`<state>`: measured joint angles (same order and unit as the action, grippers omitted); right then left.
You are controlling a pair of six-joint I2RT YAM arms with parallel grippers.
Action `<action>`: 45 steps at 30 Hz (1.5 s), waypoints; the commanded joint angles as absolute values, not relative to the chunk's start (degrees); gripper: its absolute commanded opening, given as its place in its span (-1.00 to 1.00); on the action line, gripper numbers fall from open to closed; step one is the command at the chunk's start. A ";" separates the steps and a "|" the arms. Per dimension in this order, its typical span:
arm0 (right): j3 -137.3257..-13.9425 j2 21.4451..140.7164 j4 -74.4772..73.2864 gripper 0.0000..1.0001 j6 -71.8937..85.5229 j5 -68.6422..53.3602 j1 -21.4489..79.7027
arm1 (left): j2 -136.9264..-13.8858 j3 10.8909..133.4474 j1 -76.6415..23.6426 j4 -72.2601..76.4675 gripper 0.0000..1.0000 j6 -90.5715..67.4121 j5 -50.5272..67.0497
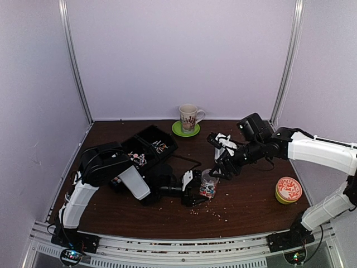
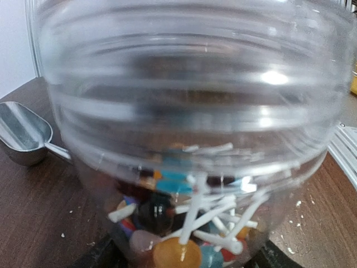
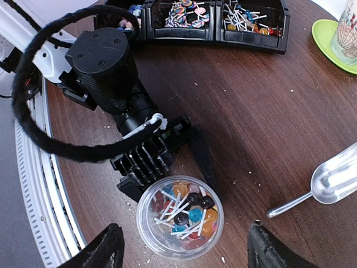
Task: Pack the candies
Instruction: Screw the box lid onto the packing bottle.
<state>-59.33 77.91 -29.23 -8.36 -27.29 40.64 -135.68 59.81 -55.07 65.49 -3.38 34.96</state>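
My left pincer (image 1: 198, 192) clasps the clear jar (image 3: 179, 223) upright near the bench's middle, steadying it for filling. The candies (image 3: 184, 209) lie in its bottom. My right pincer (image 3: 186, 237) hovers above, wide and empty.

place: robot lab booth | evidence: plain lilac walls (image 1: 184, 56), aluminium frame posts (image 1: 75, 61), robot arms (image 1: 323, 151) mounted on slotted rail (image 1: 184, 245)
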 commanded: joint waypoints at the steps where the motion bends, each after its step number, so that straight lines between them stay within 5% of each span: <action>1: -59.98 80.26 -27.43 0.49 -5.48 -29.45 39.09 | -135.91 59.77 -54.84 68.19 0.40 -3.52 36.10; 17: -62.25 85.96 -28.83 0.27 -4.22 -35.00 37.86 | -135.68 61.30 -54.84 67.16 0.33 -4.51 37.97; 36: -58.47 85.08 -29.27 -0.73 -0.77 -36.21 36.30 | -135.79 58.84 -54.83 70.42 0.13 -6.24 32.00; 45: -55.35 82.54 -30.54 -0.79 1.51 -35.10 35.86 | -135.41 58.79 -54.84 69.43 0.04 -6.33 29.70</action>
<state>-58.04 84.25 -27.05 -0.14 -34.92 35.64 -135.74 59.33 -55.29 66.59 -5.04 34.13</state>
